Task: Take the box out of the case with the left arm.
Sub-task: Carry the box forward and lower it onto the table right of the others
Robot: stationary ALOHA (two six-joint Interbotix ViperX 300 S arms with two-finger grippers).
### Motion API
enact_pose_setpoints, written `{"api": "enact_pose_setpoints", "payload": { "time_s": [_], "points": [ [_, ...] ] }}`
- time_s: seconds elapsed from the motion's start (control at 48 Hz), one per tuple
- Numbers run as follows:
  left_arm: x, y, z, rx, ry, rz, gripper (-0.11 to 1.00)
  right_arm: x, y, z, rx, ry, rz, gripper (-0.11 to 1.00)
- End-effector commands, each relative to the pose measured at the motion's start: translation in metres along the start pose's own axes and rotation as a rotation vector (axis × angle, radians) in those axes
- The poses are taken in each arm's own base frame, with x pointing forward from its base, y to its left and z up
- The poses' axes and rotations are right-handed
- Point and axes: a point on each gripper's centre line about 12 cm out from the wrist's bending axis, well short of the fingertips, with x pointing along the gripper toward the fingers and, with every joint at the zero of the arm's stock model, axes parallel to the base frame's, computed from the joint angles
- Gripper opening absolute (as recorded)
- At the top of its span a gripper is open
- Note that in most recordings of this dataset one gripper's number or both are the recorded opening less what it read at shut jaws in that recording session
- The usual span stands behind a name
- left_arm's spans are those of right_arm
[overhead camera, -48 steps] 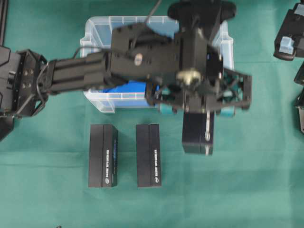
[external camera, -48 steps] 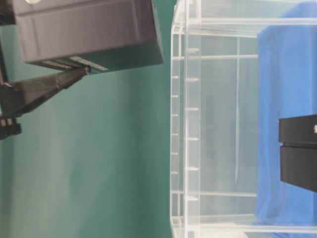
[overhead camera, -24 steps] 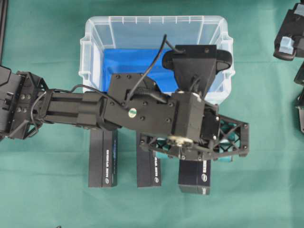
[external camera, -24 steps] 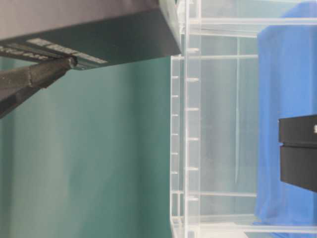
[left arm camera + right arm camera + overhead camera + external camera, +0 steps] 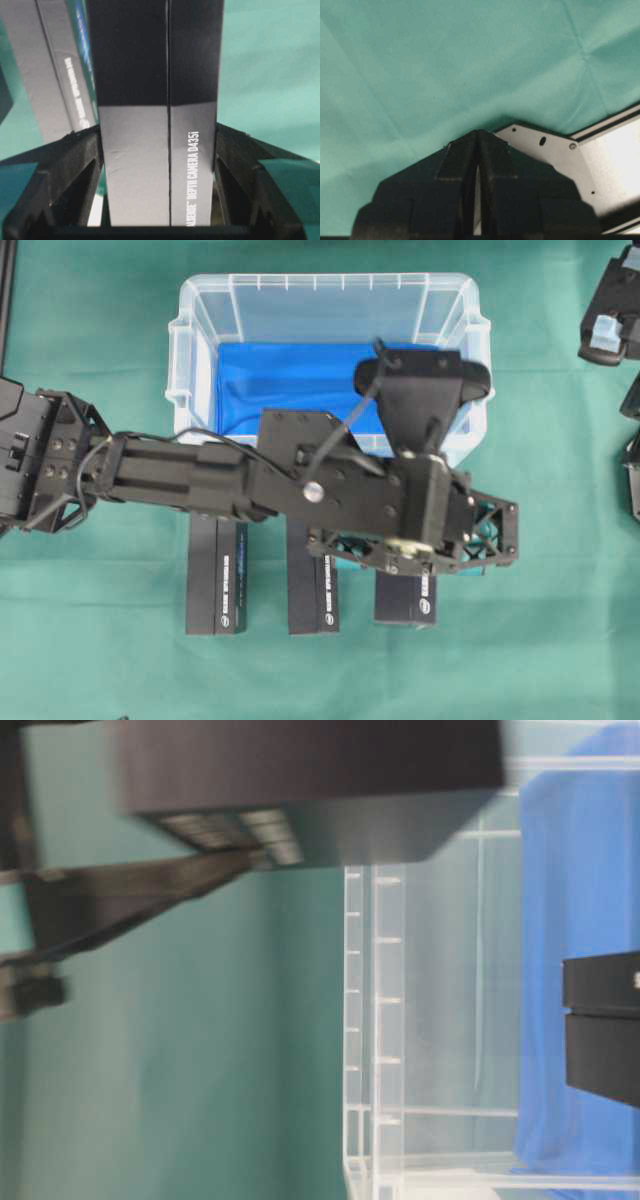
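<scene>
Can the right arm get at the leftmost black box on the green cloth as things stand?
Probably not easily. The right gripper is shut and parked at the table's far edge, while the left arm stretches right over the leftmost black box, covering its top end and blocking a reach across.

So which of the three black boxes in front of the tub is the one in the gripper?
The rightmost box, clamped by the left gripper. The middle box and left box lie free on the green cloth.
</scene>
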Motion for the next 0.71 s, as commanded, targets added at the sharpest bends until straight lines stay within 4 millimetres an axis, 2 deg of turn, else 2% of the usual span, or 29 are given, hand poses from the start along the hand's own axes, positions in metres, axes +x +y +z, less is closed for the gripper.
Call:
{"api": "enact_pose_setpoints", "payload": {
  "time_s": [0.0,0.229,0.459,0.688],
  "points": [
    [-0.019,0.001,0.004,-0.005,0.0,-0.064,0.6,-0.003,0.0,0.001,0.003,-0.01,0.009,0.0],
    [0.011,0.006,0.003,-0.031,0.003,-0.094,0.6,-0.003,0.001,0.001,0.002,-0.012,0.01,0.0],
    [0.043,0.025,0.003,-0.095,0.009,-0.138,0.6,-0.003,0.0,0.001,0.0,-0.013,0.008,0.0],
    [0.07,0.034,0.001,-0.103,0.017,-0.17,0.6,-0.002,0.0,0.001,-0.001,-0.012,0.005,0.0]
  ]
}}
